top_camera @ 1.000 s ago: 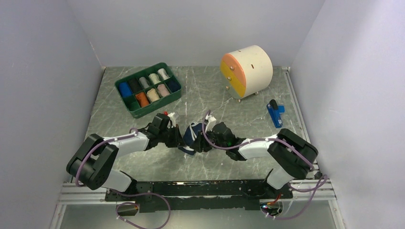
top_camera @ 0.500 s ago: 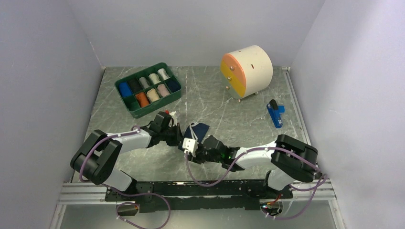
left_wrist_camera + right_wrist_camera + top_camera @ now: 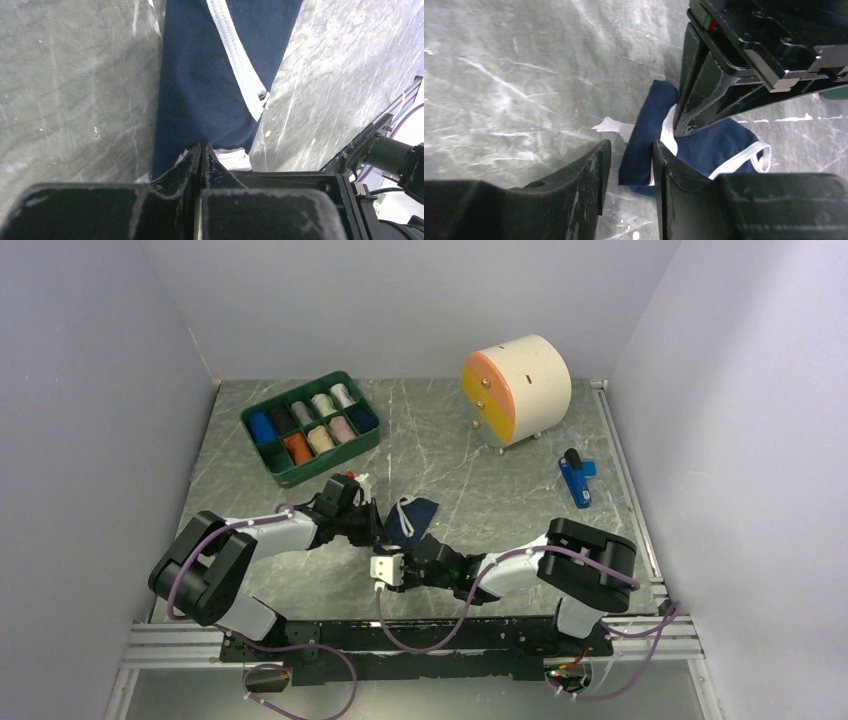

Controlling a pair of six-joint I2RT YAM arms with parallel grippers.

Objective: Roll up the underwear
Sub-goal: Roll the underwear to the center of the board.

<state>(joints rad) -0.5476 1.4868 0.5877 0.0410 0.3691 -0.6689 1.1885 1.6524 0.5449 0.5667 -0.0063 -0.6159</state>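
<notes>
The navy underwear (image 3: pixel 413 517) with white trim lies partly spread on the marble table (image 3: pixel 480 500). My left gripper (image 3: pixel 379 531) is shut on its near-left edge. In the left wrist view the jaws (image 3: pixel 201 148) press together on the navy cloth (image 3: pixel 200 80), with a white hem beside them. My right gripper (image 3: pixel 398 557) hovers just in front of the garment. The right wrist view shows this gripper (image 3: pixel 630 146) open and empty. The underwear (image 3: pixel 649 135) lies just beyond its tips, and the left gripper's fingers (image 3: pixel 704 95) reach in from above.
A green tray (image 3: pixel 322 469) of several cloth rolls sits at the back left. A round cream cabinet (image 3: pixel 530 380) with an orange and yellow front stands at the back right. A small blue object (image 3: pixel 576 481) lies near the right edge.
My right gripper has drawn back from the underwear towards the near left. The cloth now lies flatter and more spread. The left gripper has kept its hold.
</notes>
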